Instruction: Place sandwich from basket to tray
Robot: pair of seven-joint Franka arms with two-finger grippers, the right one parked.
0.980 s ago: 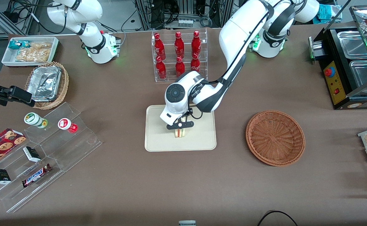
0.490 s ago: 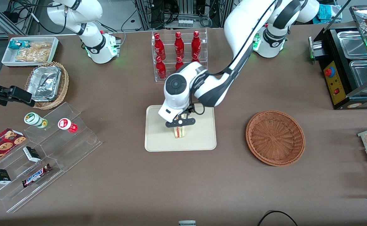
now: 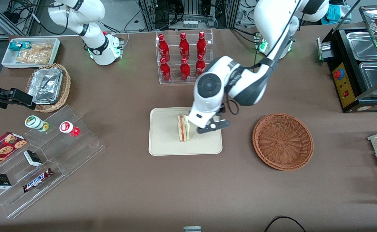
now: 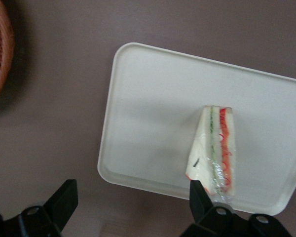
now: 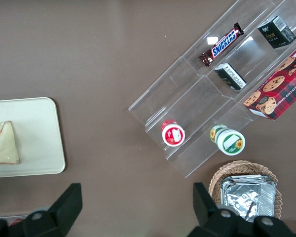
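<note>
Nearest to the front camera, a bar on the clear stand reads SNICKERS (image 3: 37, 180). Farther in, the sandwich (image 3: 183, 127) lies on the tray (image 3: 162, 145), the basket (image 3: 282, 141) empty. The gripper (image 3: 213, 126) hangs beside the sandwich, fingers wide apart, holding nothing. The placing looks done; next, I think, only retreat.

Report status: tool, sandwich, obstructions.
Tool open, above the tray's edge toward the basket. Sandwich lies on the tray, released. Basket holds nothing. Nothing in the way.

My front camera looks steeply down over the tray (image 3: 162, 145); both wrist cameras face down, sharing it, the left one with its pincer (image 4: 130, 207) closest.
</note>
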